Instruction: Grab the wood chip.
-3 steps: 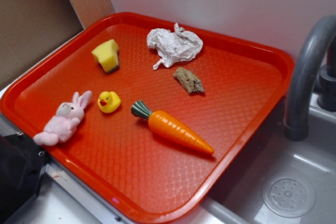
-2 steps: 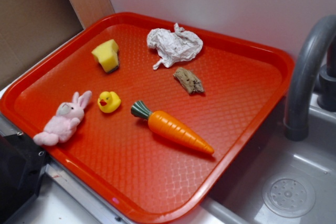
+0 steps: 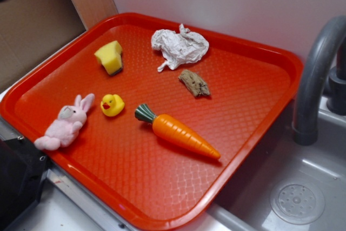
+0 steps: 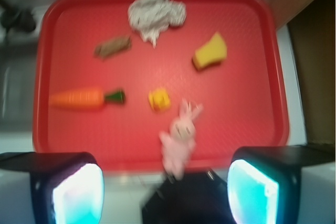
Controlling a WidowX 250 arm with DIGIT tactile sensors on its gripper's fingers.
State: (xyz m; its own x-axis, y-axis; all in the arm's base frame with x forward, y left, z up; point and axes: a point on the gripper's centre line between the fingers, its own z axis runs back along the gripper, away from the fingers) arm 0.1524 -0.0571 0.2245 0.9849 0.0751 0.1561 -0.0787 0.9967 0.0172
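One red tray point(image 3: 254, 128) on my worktop, its right end overhanging a grey sink point(image 3: 303, 198) with one grey faucet point(image 3: 316, 74). Six things on the tray, one of each.

One orange toy carrot point(image 3: 178, 131), green top pointing left, lies near the tray's middle. One crumpled white paper wad point(image 3: 179, 47) sits toward the back edge. One pink plush bunny point(image 3: 65, 124) lies at the front left, near the rim. One yellow sponge wedge point(image 3: 110, 57) sits at the back left. One wood chip point(image 3: 194, 83), grey-brown and grooved, lies flat just in front of the paper wad and behind the carrot, touching neither as far as I can see. One yellow rubber duck point(image 3: 112, 104) stands between bunny and carrot top.

My wrist view is blurred: same six, chip point(image 4: 112, 47) upper left beside the wad point(image 4: 156, 14), carrot point(image 4: 84, 98), duck point(image 4: 159, 99), bunny point(image 4: 179, 139), sponge point(image 4: 210, 52). My claw point(image 4: 165, 192) is spread wide, two fingers point(image 4: 73, 190) at the bottom corners, nothing between them, hanging at the tray's near rim, well apart from the chip.
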